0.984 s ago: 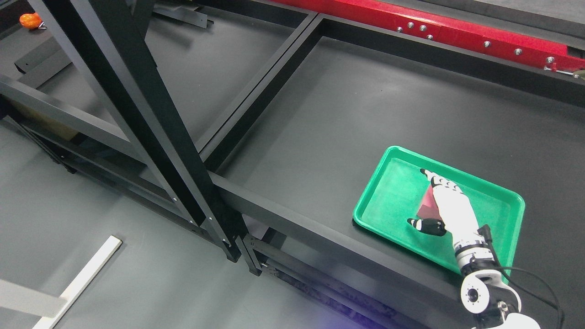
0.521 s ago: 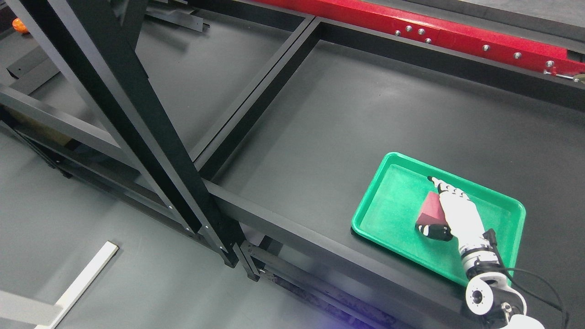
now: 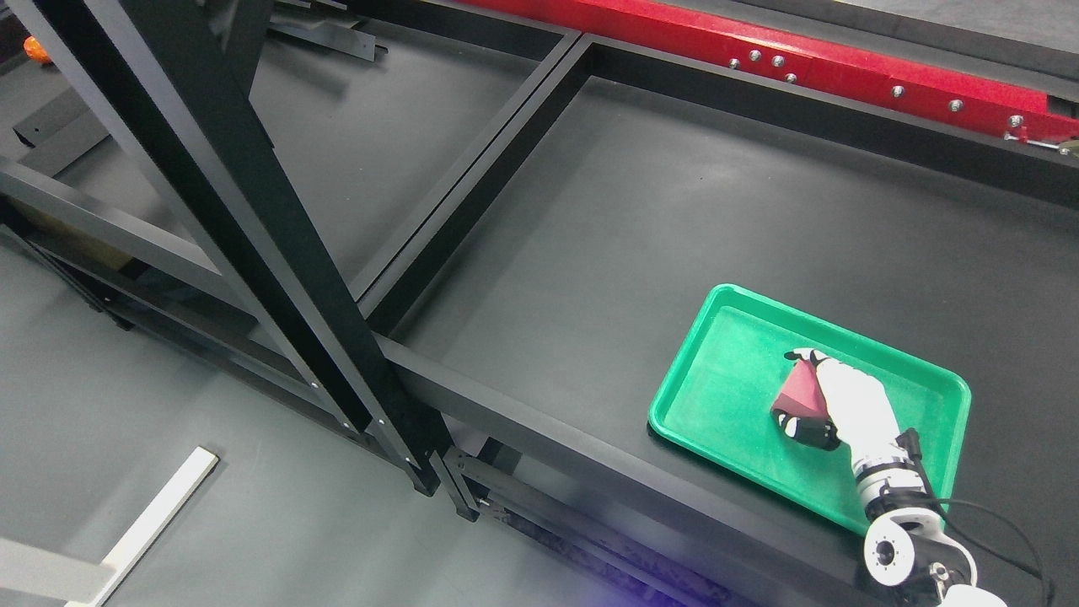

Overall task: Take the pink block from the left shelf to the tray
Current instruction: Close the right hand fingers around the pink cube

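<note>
The right hand (image 3: pixel 830 400) is white with black tips. Its arm comes up from the bottom right corner of the picture. The hand reaches over the green tray (image 3: pixel 716 396) and is wrapped around the pink block (image 3: pixel 801 394). The fingers (image 3: pixel 811 357) curl over the far side of the block, and the thumb (image 3: pixel 807 428) presses on the near side. So the hand is closed on the block, with the block pinched between fingers and thumb. Only part of the block shows, because the hand covers the rest.

The pink block is inside the tray, near its middle. It looks very low, at or just above the tray floor, but you cannot tell if it is touching the bottom.

The tray sits on the dark shelf board (image 3: pixel 641 211), near the front edge and over on the right. A black post (image 3: pixel 278 244) leans across the left part of the picture, with more black bars beside it. A red beam (image 3: pixel 784 51) with silver bolts runs along the back. Down on the floor at the lower left lies a white strip (image 3: pixel 156 523). A small orange thing (image 3: pixel 34 46) peeks in at the top left corner, too cut off to name.
</note>
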